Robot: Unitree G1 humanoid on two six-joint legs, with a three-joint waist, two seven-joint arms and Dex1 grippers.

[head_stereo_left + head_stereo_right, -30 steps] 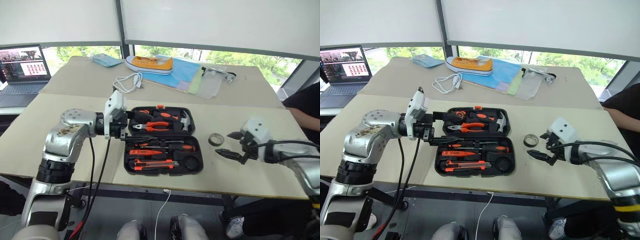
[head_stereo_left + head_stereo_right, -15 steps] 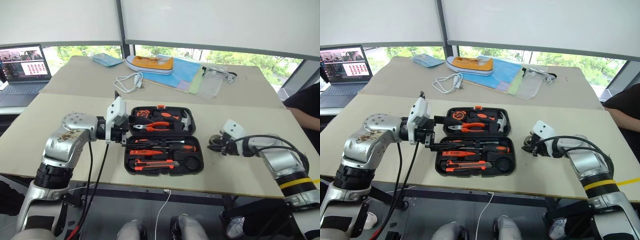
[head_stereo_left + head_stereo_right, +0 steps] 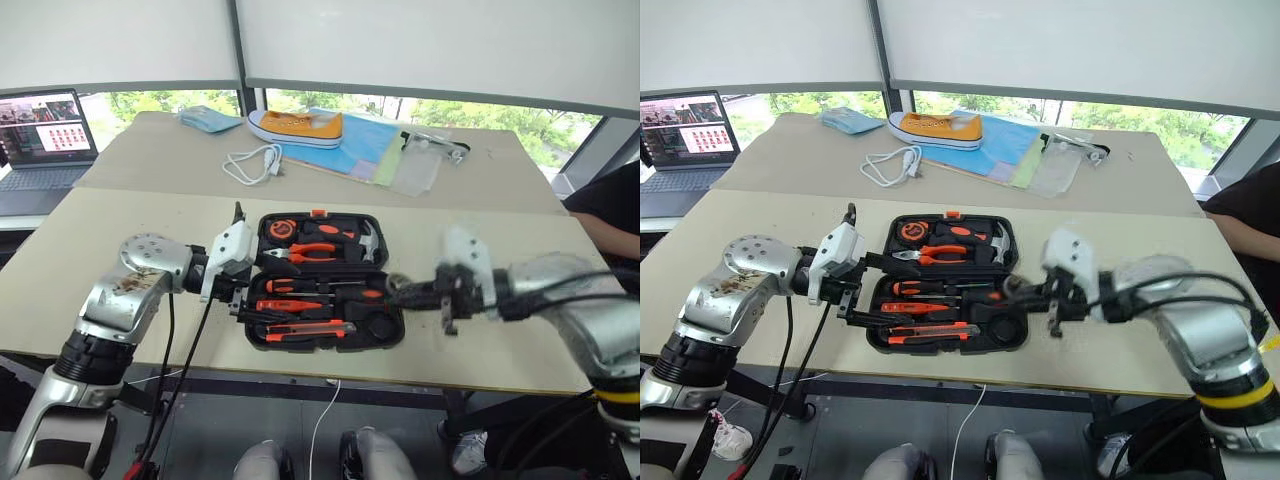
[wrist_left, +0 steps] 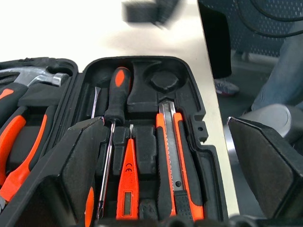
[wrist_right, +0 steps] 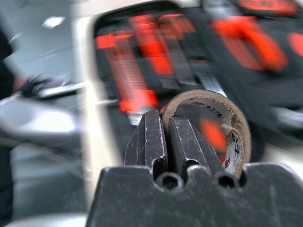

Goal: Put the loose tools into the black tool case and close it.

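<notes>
Beige surface (image 3: 120, 220) by the windows carries the black tool case (image 3: 325, 282), lid open flat. Screwdrivers (image 4: 115, 97), red screwdriver (image 4: 127, 182) and utility knife (image 4: 173, 156) all sit in their recesses. Left gripper (image 3: 240, 285) is spread wide, empty, at the case's left edge. Right gripper (image 5: 163, 142) has its fingers pinched on a tape roll (image 5: 215, 123) at the case's right edge. Judged remaining: setting the tape roll into its round recess.

Two beige tables (image 3: 130, 215) pushed together, white roller blinds (image 3: 420, 45) above a window strip (image 3: 480, 115) showing green trees. Laptop (image 3: 40, 135) far left, yellow shoe (image 3: 297, 127), white cable (image 3: 250, 163), daylight.
</notes>
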